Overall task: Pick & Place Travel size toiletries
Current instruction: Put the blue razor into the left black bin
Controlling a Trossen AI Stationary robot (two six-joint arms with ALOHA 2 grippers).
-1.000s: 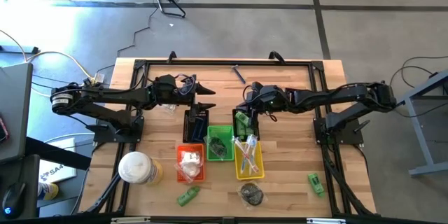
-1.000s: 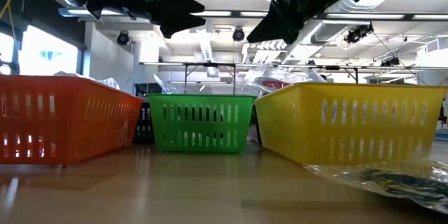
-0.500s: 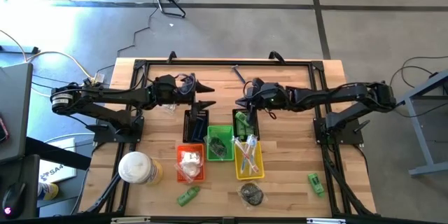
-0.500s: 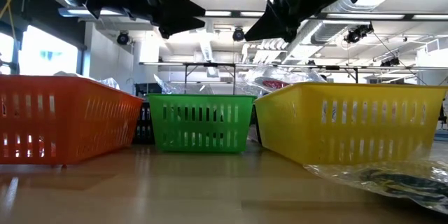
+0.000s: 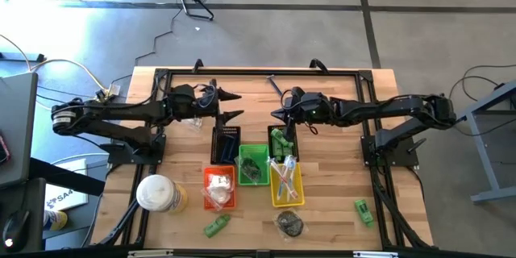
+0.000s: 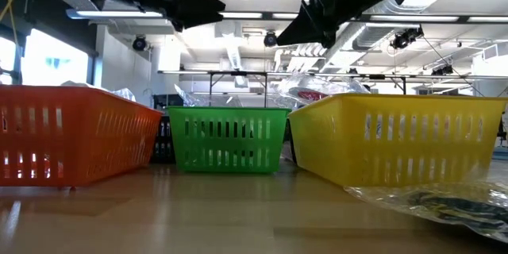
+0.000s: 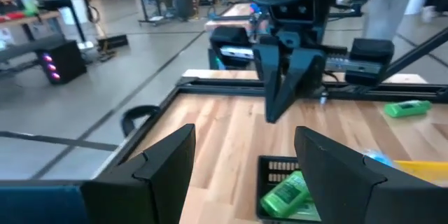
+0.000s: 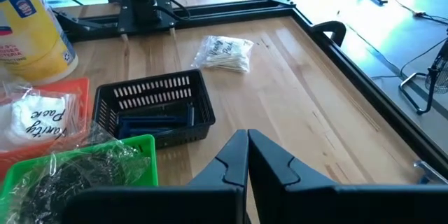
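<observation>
Travel size toiletries lie sorted in small baskets at mid table. A green tube lies in a black basket. Dark blue pieces lie in another black basket. A clear-wrapped white piece sits in the orange basket, and slim sticks in the yellow one. A clear-wrapped bundle lies on the wood. My left gripper hovers open beyond the baskets' far side. My right gripper hovers shut above the basket with the tube.
A large white-and-yellow container stands near left. The green basket holds bagged dark pieces. Loose on the table lie a green tube, another green item, a dark bagged item and a thin dark piece. A black frame borders the table.
My left gripper has tipped upward a little and drawn slightly back toward the table's left edge, staying open. The right gripper stays shut at about the same place. Nothing on the table has moved.
</observation>
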